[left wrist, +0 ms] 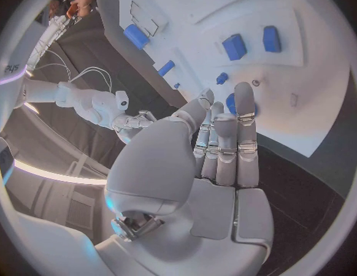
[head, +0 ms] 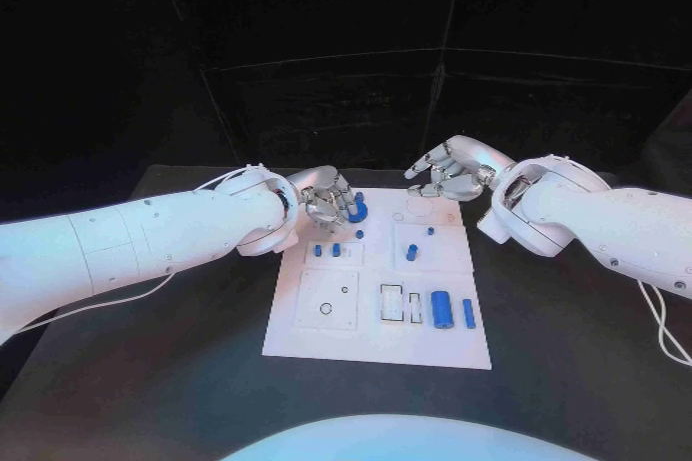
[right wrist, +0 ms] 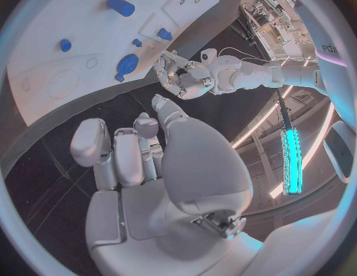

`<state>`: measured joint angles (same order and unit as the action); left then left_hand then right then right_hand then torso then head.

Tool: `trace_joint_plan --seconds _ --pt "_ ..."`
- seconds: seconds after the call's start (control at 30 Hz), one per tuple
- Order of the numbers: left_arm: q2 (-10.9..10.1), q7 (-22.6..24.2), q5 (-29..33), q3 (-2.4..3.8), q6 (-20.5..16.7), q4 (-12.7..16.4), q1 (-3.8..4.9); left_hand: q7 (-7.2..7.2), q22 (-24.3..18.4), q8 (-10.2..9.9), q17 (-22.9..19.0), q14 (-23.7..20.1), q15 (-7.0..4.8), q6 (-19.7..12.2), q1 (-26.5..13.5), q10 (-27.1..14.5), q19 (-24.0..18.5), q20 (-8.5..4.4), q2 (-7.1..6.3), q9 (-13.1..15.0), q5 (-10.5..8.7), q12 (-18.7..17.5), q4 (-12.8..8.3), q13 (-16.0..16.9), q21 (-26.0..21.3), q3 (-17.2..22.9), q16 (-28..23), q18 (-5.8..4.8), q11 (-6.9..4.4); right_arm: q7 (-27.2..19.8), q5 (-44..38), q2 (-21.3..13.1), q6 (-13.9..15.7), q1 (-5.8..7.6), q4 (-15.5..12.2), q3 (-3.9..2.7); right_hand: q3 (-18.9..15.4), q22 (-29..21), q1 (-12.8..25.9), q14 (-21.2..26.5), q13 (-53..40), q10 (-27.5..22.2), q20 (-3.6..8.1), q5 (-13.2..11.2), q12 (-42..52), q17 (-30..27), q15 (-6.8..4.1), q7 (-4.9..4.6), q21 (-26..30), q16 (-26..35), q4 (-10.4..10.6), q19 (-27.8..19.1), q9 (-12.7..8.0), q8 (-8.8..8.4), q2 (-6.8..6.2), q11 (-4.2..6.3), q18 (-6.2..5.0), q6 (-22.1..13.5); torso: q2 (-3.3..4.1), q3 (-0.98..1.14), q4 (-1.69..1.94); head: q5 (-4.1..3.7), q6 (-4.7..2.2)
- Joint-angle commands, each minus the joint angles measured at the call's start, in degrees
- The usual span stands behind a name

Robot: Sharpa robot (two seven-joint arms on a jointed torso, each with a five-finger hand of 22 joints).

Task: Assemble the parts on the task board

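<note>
A: What sits on the black bench [head: 173,361]?

B: The white task board [head: 378,336], blue parts on it. Two blue cylinders [head: 454,311] lie lengthwise near its right edge.

A: The hands?

B: The left robot hand [head: 327,203] hovers near a blue round part [head: 356,211] at the far-left corner. The right robot hand [head: 454,171] hovers beyond the far edge, fingers curled, empty.

No text or label can be read anywhere.
</note>
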<state>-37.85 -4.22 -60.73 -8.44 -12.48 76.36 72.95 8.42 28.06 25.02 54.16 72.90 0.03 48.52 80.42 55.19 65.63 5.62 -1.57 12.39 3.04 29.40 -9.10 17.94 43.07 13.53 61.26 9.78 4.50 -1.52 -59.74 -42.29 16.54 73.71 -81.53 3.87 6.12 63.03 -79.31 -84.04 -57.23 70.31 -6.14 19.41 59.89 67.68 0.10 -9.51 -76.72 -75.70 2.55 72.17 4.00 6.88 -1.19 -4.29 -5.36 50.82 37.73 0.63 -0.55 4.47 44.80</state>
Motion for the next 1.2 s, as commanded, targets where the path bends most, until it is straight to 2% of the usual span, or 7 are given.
trace_joint_plan --seconds 0.03,0.13,0.37,0.6,0.8,0.9,1.2 --pt "1.19 6.84 -11.0 -0.03 -1.43 -0.82 0.09 -0.09 0.07 -2.22 4.03 3.42 0.1 1.05 -2.21 -0.55 1.88 0.4 -1.04 -1.59 -0.07 -2.76 0.25 -2.58 0.28 -0.41 4.26 0.59 0.44 -0.26 -0.03 0.18 -0.14 0.12 -0.03 -0.03 0.2 -0.09 0.1 -1.14 0.03 -0.38 0.0 0.3 -0.2 -0.04 -0.35 0.03 0.39 0.17 0.25 -0.36 -0.06 0.38 0.17 0.17 -0.3 0.26 0.04 0.02 -0.05 -0.22 -0.06" --pt "2.14 6.41 -13.93 -0.36 -0.23 -1.48 0.11 0.05 2.23 -3.93 10.87 7.74 0.31 1.97 -3.59 -0.3 5.29 0.39 -1.97 -2.81 -0.11 -4.15 0.55 -4.43 3.01 -0.94 11.03 0.49 0.45 -0.26 -0.03 0.29 -0.16 0.12 0.0 -0.03 0.2 -0.09 0.1 -1.14 0.03 -0.38 0.0 0.3 -0.2 -0.04 -0.35 0.03 0.39 0.17 0.25 -0.36 -0.06 0.38 0.17 0.17 -0.3 0.26 0.06 -0.02 -0.15 -0.25 -0.11" --pt "4.38 3.87 -17.78 -1.06 3.7 -3.29 0.13 0.14 15.04 -7.25 17.48 11.3 0.37 2.73 -4.49 -1.21 11.38 0.42 -2.64 -4.89 -0.15 -6.66 1.04 -7.66 13.65 -2.08 17.52 -1.49 0.72 -0.28 -0.03 0.44 -0.15 0.12 -0.01 -0.03 0.2 -0.09 0.1 -1.14 0.03 -0.38 0.0 0.3 -0.2 -0.04 -0.35 0.03 0.39 0.17 0.25 -0.36 -0.06 0.38 0.17 0.17 -0.3 0.26 0.05 -0.04 -0.1 -0.49 -0.06" --pt "6.85 1.35 -20.18 -1.41 6.43 -5.87 0.12 0.08 18.47 -8.62 18.85 12.26 0.25 3.4 -4.18 -1.35 13.01 0.29 -2.09 -5.73 -0.14 -7.37 1.23 -9.03 16.54 -2.42 18.99 -1.98 0.69 -0.33 -0.03 0.57 0.04 0.12 0.08 -0.03 0.2 -0.09 0.1 -1.14 0.03 -0.38 0.0 0.3 -0.2 -0.04 -0.35 0.03 0.39 0.17 0.25 -0.36 -0.06 0.38 0.17 0.17 -0.3 0.26 0.05 -0.05 -0.08 -0.51 -0.08" --pt "8.88 -0.63 -21.12 -1.82 5.84 -8.13 -0.03 0.17 19.25 -9.16 18.91 12.54 0.3 4.16 -3.5 -0.99 13.47 0.26 -0.86 -6.09 -0.13 -7.63 1.26 -9.77 17.22 -1.72 19.25 -2.11 0.8 -0.38 -0.03 0.85 0.06 0.12 0.19 -0.03 0.2 -0.09 0.1 -1.14 0.03 -0.38 0.0 0.3 -0.2 -0.04 -0.35 0.03 0.39 0.17 0.25 -0.36 -0.06 0.38 0.17 0.17 -0.3 0.26 0.09 -0.08 -0.05 -0.54 -0.08" --pt "9.55 -1.15 -21.26 -1.91 6.37 -8.9 -0.12 0.1 19.36 -9.36 18.83 12.59 0.3 5.1 -2.73 -0.67 13.47 0.29 0.1 -6.28 -0.13 -7.97 0.98 -10.43 17.31 -0.64 19.33 -2.11 0.82 -0.37 -0.03 0.89 0.06 0.12 0.22 -0.03 0.2 -0.09 0.1 -1.14 0.03 -0.38 0.0 0.3 -0.2 -0.04 -0.35 0.03 0.39 0.17 0.25 -0.36 -0.06 0.38 0.17 0.17 -0.3 0.26 0.06 -0.07 -0.08 -0.53 -0.02" --pt "10.92 -1.86 -21.39 -2.24 8.51 -10.56 -0.4 0.02 19.99 -10.01 18.79 12.65 0.27 6.3 -2.48 0.31 13.5 0.29 0.67 -6.73 -0.14 -8.6 0.62 -11.69 17.72 0.87 19.52 -2.19 0.75 -0.39 -0.03 1.0 0.04 0.12 0.27 -0.03 0.28 -0.07 0.04 -1.15 0.04 -0.4 0.0 0.35 -0.2 0.07 -0.36 0.03 0.41 0.14 0.24 -0.34 -0.07 0.38 0.21 0.17 -0.29 0.22 0.06 -0.05 -0.01 -0.69 0.04"
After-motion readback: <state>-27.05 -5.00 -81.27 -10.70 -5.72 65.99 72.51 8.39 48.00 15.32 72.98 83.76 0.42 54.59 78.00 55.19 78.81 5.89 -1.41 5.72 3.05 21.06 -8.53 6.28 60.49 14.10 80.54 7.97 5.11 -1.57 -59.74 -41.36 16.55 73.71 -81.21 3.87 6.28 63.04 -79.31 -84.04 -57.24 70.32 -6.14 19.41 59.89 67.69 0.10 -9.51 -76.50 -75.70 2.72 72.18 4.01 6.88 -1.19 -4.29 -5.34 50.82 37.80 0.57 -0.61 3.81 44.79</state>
